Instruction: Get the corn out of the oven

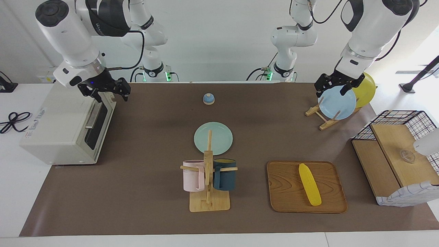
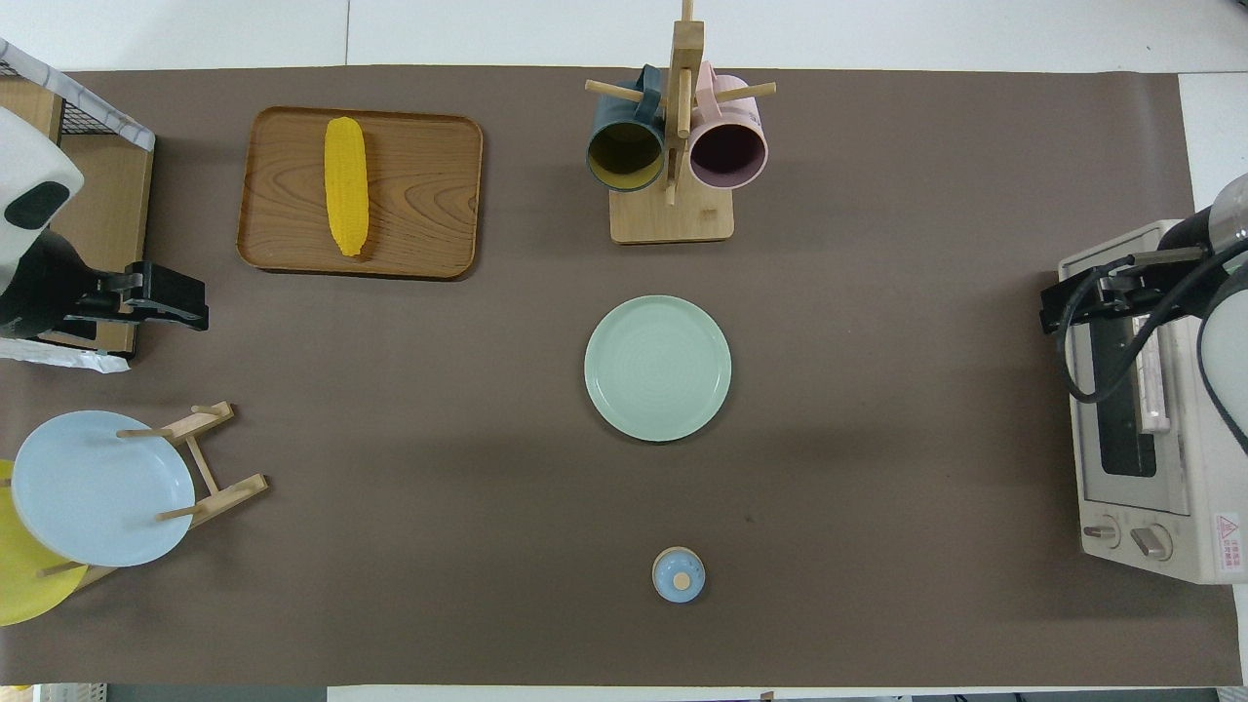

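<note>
Facing the robots, the high camera shows the corn lying on a wooden tray at the left arm's end of the table, out of the oven, which stands at the right arm's end with its door shut. The right gripper hangs at the oven's top edge above the door, jaws released and empty. The left gripper hovers beside a wooden box, clear of a blue plate propped in a wooden rack, jaws spread, holding nothing. This view alone shows much of both arms, a yellow plate next to the blue one in the rack, and the wire basket by the wooden box.

Looking down from above, the corn lies crosswise on the tray, farther from the robots than the green plate. The left gripper shows only as a dark shape beside the wooden box, the right gripper as a dark shape over the oven. Only here do the oven's two knobs and the mugs' open mouths show.
</note>
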Tool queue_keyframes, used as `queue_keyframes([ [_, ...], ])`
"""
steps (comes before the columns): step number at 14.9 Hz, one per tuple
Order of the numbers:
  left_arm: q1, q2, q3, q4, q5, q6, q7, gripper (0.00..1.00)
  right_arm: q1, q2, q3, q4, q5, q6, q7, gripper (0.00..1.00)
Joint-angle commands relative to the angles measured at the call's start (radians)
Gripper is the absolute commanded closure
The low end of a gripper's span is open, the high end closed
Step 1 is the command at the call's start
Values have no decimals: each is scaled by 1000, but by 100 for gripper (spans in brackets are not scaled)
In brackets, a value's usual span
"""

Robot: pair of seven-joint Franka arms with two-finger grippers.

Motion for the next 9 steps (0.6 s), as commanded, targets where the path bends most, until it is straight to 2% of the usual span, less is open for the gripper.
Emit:
queue_keyframes([
  [1,6,-14,-5,-28,-13,30,-2,0,-8,-11,3,-7,21,7,10,0],
  [9,3,-14,-7,-27,-13,23,-2,0,-10,-15,6,-10,8,0,9,0],
])
